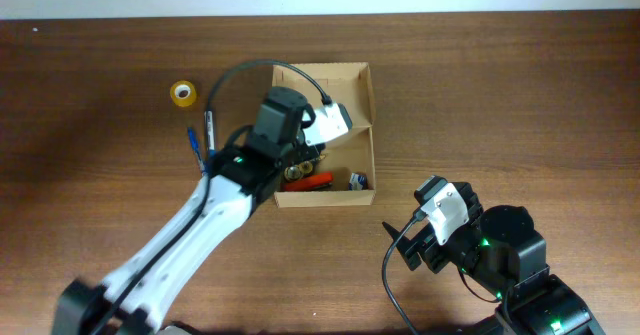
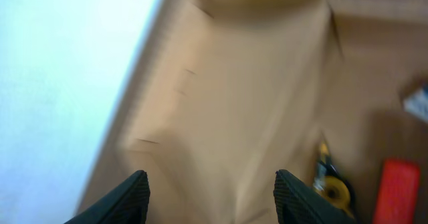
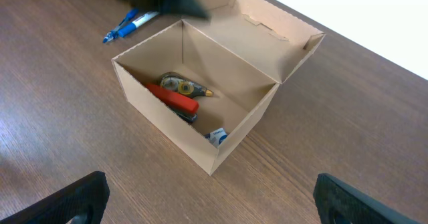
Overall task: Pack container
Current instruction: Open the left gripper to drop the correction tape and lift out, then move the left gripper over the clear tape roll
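Both hands spread, empty: left hand [image 2: 210, 184] over container [image 3: 164, 127], right hand [image 3: 214, 200] nearby; label [image 3: 217, 136] inside unreadable.

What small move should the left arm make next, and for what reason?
Probably move the left gripper left, away from the container: it is open and empty, while a blue pen and a yellow tape roll lie outside it.
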Robot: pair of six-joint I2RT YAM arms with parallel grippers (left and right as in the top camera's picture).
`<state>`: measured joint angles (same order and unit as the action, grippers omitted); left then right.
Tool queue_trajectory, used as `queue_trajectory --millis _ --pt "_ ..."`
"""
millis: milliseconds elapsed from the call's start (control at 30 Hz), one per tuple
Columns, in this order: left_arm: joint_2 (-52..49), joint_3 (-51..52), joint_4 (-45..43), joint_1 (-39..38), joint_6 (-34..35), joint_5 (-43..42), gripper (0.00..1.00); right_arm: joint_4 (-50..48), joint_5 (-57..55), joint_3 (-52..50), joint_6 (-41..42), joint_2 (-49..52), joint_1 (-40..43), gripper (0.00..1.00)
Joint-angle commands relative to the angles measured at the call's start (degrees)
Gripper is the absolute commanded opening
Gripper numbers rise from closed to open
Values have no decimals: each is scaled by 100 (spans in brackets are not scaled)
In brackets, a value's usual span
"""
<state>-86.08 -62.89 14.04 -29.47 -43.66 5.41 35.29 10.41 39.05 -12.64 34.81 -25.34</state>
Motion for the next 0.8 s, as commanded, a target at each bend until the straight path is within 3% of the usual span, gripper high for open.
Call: queue_trajectory --millis 0,400,567,633,667,700,767 --pt "509 -118 101 146 664 44 59 -15 -55 -22 -24 7 -48 99" --pt "981 -118 940 1744 2446 42 54 -15 -55 -22 -24 7 -48 99" --pt "981 -118 944 2295 2699 -39 56 -15 -55 -22 -24 7 -48 99" --pt "981 -118 1043 2393 2697 -238 79 -15 -55 -22 -24 7 -48 99" --pt "981 -118 1117 2439 2697 -350 95 -15 -55 -22 -24 7 -48 99" --pt "981 -118 1156 2474 2695 -424 100 -15 -55 -22 -24 7 -48 99" --pt "981 -118 1165 2538 2693 -433 100 -15 -55 -22 -24 7 -48 99"
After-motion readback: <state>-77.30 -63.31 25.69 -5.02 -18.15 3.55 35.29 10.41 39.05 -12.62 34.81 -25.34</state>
